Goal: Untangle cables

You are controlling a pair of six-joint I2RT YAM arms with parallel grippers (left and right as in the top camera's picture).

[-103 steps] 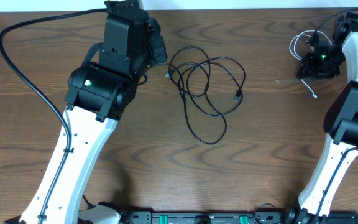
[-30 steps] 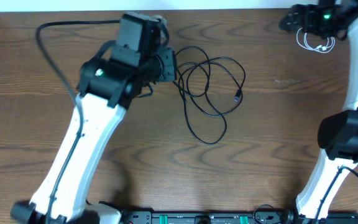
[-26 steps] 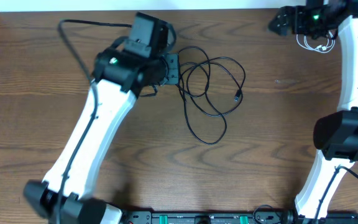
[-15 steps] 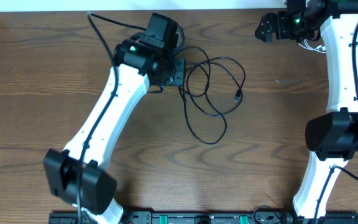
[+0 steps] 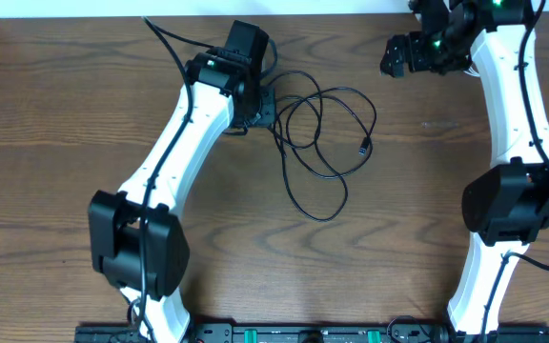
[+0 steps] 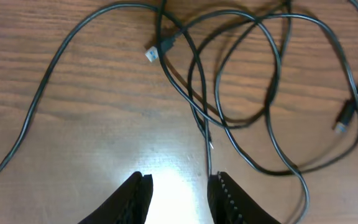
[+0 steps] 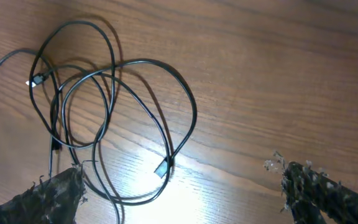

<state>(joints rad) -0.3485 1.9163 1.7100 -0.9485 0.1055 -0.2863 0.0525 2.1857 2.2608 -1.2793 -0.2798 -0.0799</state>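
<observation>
The black cable (image 5: 315, 217) lies in loose overlapping loops in the middle of the table, one plug (image 5: 364, 148) at its right side. My left gripper (image 5: 267, 107) hangs at the tangle's left edge. In the left wrist view the left gripper (image 6: 179, 177) is partly open over bare wood, and one strand (image 6: 207, 146) runs up to its right fingertip. A small plug (image 6: 160, 50) lies further ahead. My right gripper (image 5: 394, 57) hovers at the back right, and the right gripper (image 7: 179, 171) is wide open behind and to the right of the cable (image 7: 194, 112) and its plug (image 7: 162, 168). The white cable is hidden.
The brown wooden table (image 5: 427, 238) ends at a white strip along the back. A thick black wire (image 5: 165, 36) of the left arm arcs over the back left. A black rail (image 5: 303, 333) runs along the front edge.
My left arm has reached further right, bringing its gripper to the tangle's left edge. My right gripper has swung left, away from the back right corner, towards the black cable.
</observation>
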